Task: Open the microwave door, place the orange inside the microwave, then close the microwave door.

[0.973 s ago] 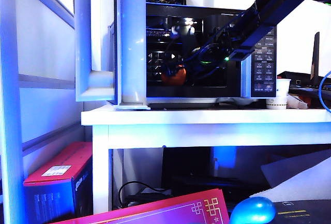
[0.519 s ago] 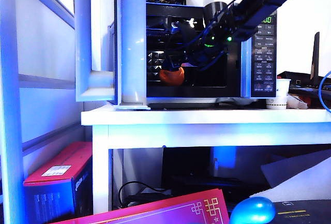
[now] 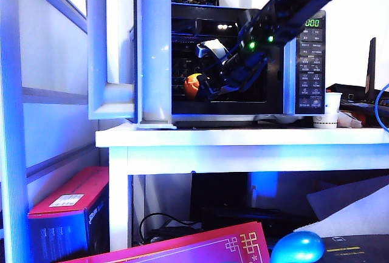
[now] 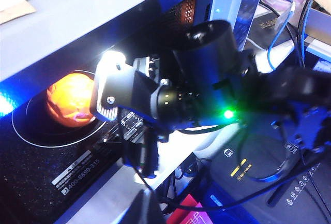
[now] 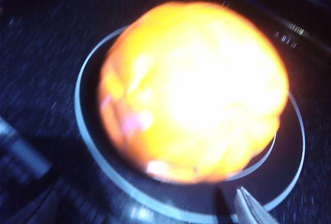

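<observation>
Orange (image 3: 192,85) now sits clear on turntable; right gripper (image 3: 209,87) fingers spread, just beside it; left gripper shut and empty; door (image 3: 112,47) closing remains.

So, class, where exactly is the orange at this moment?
The orange sits inside the open microwave, on the round glass turntable at the left of the cavity in the exterior view, just beside the right gripper, whose jaws are open.

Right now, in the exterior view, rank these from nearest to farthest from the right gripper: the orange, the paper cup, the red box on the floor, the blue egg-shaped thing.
Measured from the right gripper, inside the microwave:
1. The orange, just beside it in the cavity.
2. The paper cup, on the table at right.
3. The blue egg-shaped thing and the red box, both low down; too close to call.
</observation>
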{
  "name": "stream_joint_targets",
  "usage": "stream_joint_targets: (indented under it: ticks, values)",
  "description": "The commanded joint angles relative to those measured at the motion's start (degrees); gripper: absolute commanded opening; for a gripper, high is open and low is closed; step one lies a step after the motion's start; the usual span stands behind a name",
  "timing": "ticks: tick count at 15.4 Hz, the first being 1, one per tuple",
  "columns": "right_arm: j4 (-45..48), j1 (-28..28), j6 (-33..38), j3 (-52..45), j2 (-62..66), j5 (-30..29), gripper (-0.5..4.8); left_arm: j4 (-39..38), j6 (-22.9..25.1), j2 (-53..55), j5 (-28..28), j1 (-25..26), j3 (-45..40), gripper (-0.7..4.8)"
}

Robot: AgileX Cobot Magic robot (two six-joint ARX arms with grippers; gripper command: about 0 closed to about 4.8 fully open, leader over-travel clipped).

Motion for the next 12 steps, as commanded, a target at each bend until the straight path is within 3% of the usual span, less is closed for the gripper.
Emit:
stream_joint_targets:
  ticks: [1, 12]
  values:
    - [-10.27, 0.11, -2.71, 0.0, -2.01, 1.14, 4.79, -7.23, -1.07, 1.29, 0.04, 0.0, -1.16, -0.03]
    - [-33.27, 0.11, -3.61, 0.02, -14.29, 5.92, 4.79, -7.23, -1.07, 1.27, 0.02, 0.0, -1.16, -0.03]
